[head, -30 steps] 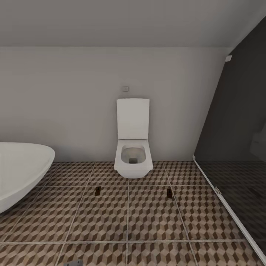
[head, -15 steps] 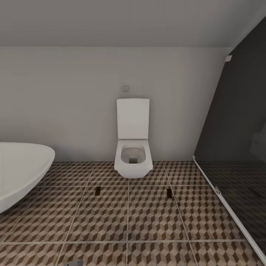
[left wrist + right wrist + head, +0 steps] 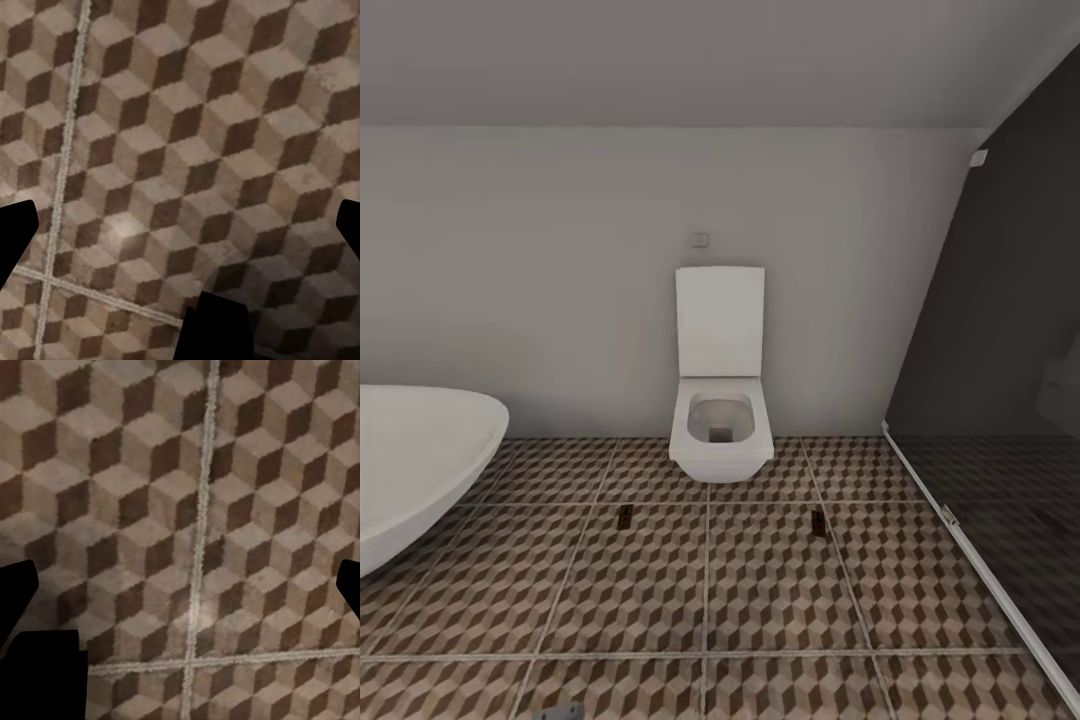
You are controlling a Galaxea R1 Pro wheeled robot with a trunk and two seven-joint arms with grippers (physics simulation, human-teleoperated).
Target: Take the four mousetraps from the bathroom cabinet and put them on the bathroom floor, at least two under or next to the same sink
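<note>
Nothing has changed across the last second: the head view matches the two earlier pictures in every detail, so base, trunk and head are holding position.

The camera faces the back wall of the bathroom. A white toilet stands against that wall with its lid raised. The rim of a white bathtub enters at the left edge, and a dark glass shower screen closes off the right side. The patterned floor runs from the wall to the bottom edge.

Two small dark-and-tan pieces lie flat on the tiles in front of the toilet, one to its left and one to its right, well apart. They may be mousetraps, but they are too small to confirm.

Left gripper: its dark fingertips sit at opposite edges of the wrist view, spread wide, with bare tile between them. It holds nothing. Right gripper: same condition, fingers wide apart over a grout crossing, nothing held.

Judgement: with no motion and both grippers free, the robot appears to be paused between steps. The remaining work likely calls for turning toward the cabinet or the sink.
</note>
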